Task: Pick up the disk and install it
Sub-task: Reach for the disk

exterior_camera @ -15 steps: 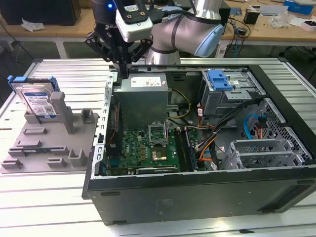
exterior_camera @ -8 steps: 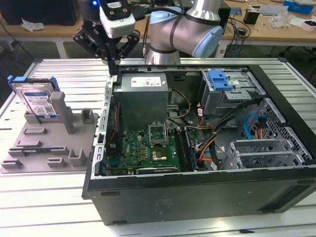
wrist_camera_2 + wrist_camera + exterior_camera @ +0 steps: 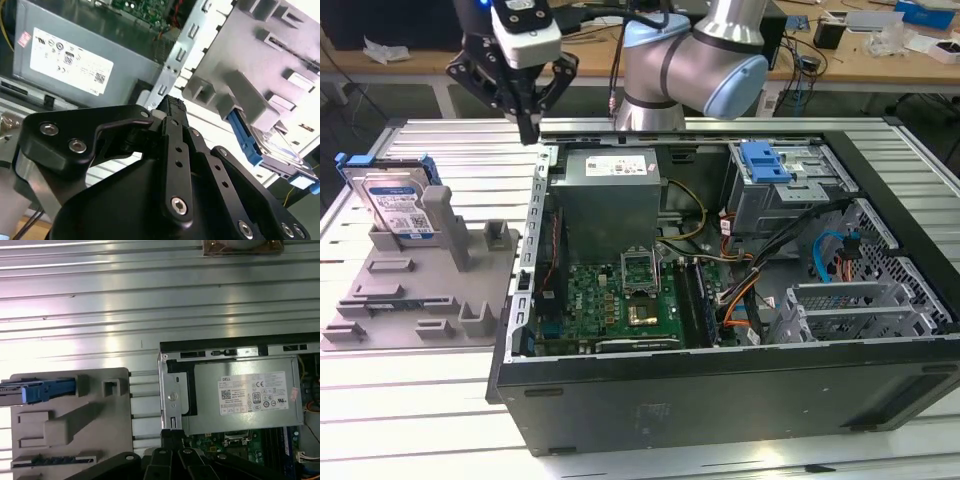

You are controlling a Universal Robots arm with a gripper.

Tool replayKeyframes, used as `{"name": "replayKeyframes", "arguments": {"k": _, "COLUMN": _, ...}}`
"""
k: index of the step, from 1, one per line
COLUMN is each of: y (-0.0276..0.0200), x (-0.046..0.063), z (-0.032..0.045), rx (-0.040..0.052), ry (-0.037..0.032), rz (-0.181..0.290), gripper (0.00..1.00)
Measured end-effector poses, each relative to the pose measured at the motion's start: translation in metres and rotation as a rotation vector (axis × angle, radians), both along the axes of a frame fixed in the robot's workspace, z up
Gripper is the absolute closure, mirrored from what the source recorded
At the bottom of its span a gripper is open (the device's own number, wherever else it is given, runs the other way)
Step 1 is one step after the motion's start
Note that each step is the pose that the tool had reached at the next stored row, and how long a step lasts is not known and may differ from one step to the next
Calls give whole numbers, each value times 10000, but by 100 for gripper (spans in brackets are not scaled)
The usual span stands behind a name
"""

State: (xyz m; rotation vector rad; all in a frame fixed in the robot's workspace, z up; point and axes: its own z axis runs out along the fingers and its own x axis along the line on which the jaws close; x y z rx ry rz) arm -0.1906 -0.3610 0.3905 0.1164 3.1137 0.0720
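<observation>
Gripper (image 3: 528,132), pinched empty, hovers apart from blue-framed, silver, labelled disk (image 3: 392,198).

silver disk (image 3: 398,205), blue-framed, upright in grey holder (image 3: 420,290)

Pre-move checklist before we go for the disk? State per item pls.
1. disk free to grab: ok, it stands tilted in the grey fixture with nothing on top of it.
2. gripper empty: ok, it holds nothing.
3. fingers open for a grasp: not ok, they look shut.
4. gripper lined up over the disk: not ok, it hangs near the case corner, to the exterior view's right of the disk.
5. case open: ok, the interior is exposed.
6. drive cage slot free: cannot tell.
</observation>
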Motion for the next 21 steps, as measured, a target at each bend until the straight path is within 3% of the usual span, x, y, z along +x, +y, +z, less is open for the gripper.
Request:
{"name": "replayKeyframes", "arguments": {"k": 7, "y": 95, "x": -239, "z": -8, "rx": 17, "ry": 0, "rz": 0, "gripper": 89}}
{"name": "replayKeyframes", "arguments": {"k": 10, "y": 149, "x": -424, "z": -11, "rx": 34, "ry": 0, "rz": -1, "gripper": 89}}
{"name": "replayKeyframes", "arguments": {"k": 21, "y": 295, "x": -871, "z": -19, "rx": 80, "ry": 1, "rz": 0, "gripper": 89}}
